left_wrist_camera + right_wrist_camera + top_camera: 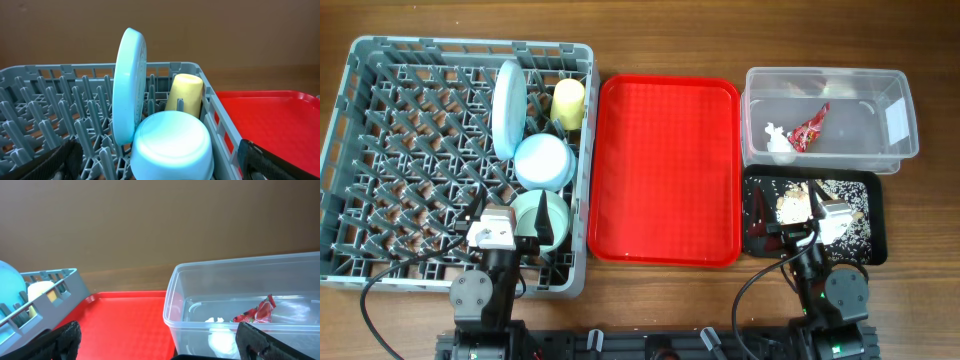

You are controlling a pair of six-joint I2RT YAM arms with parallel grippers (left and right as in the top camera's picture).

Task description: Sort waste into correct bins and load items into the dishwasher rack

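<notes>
Widely parted: left fingers (47, 162), right fingers (280, 342), empty.

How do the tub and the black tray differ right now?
The tub is clear and deep; the black tray is opaque and shallow. The tub holds a red wrapper and a tissue; the black tray holds rice-like scraps. Both are rectangular and sit right of the red tray.

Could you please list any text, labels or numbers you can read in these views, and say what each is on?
No text can be read.
White label on the clear tub: too small to read.
Red wrapper: any print too blurred to read.
</notes>
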